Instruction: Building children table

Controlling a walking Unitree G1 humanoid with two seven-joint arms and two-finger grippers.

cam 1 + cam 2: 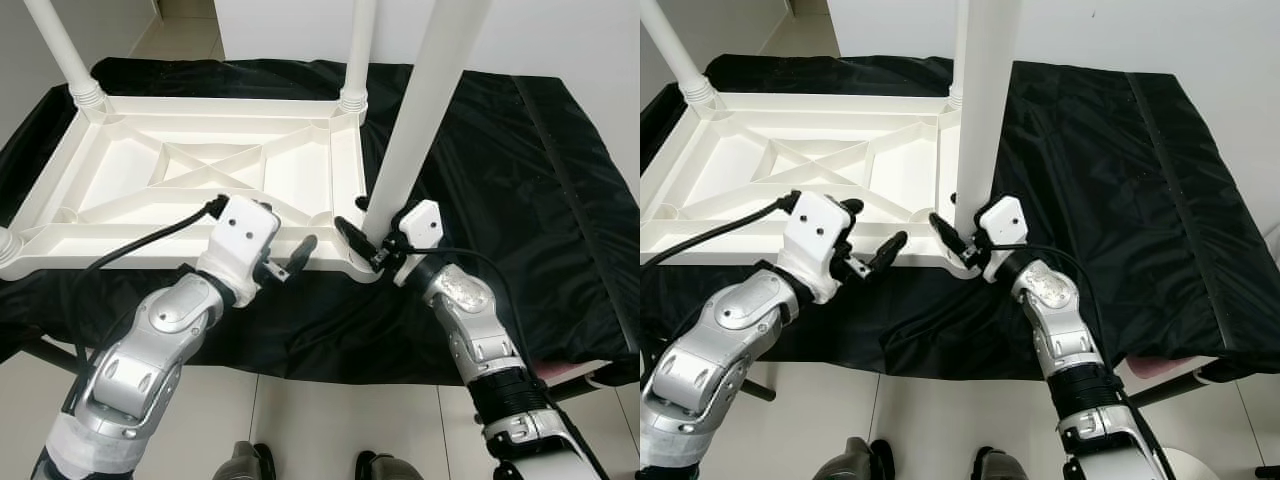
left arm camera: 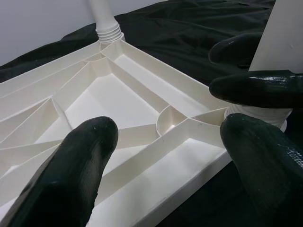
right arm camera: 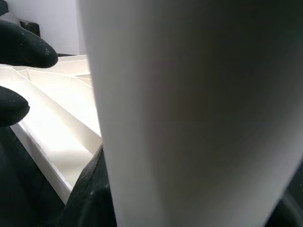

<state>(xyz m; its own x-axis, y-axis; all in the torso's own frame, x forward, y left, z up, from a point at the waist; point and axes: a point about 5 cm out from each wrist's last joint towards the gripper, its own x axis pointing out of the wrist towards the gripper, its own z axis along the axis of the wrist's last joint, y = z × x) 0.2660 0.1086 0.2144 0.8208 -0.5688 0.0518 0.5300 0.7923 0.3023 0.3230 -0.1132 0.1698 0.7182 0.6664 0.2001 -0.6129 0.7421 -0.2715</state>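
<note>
A white children's table top [image 1: 200, 170] lies upside down on a black cloth [image 1: 500, 150]. Upright white legs stand in its two far corners [image 1: 62, 50] [image 1: 358, 50]. At the near right corner another white leg [image 1: 420, 100] stands upright, and my right gripper [image 1: 368, 240] is shut on its base, one black finger on each side. My left gripper [image 1: 872, 230] hovers open just above the top's near edge, left of that corner, with nothing between its fingers [image 2: 61, 179]. In the right wrist view the leg [image 3: 199, 113] is very close.
The cloth covers a low platform whose front edge drops to a tiled floor [image 1: 330, 420] by my feet. A ribbed leg base [image 1: 5, 245] shows at the top's near left corner. A pinkish object [image 1: 570, 370] pokes out under the cloth at the right.
</note>
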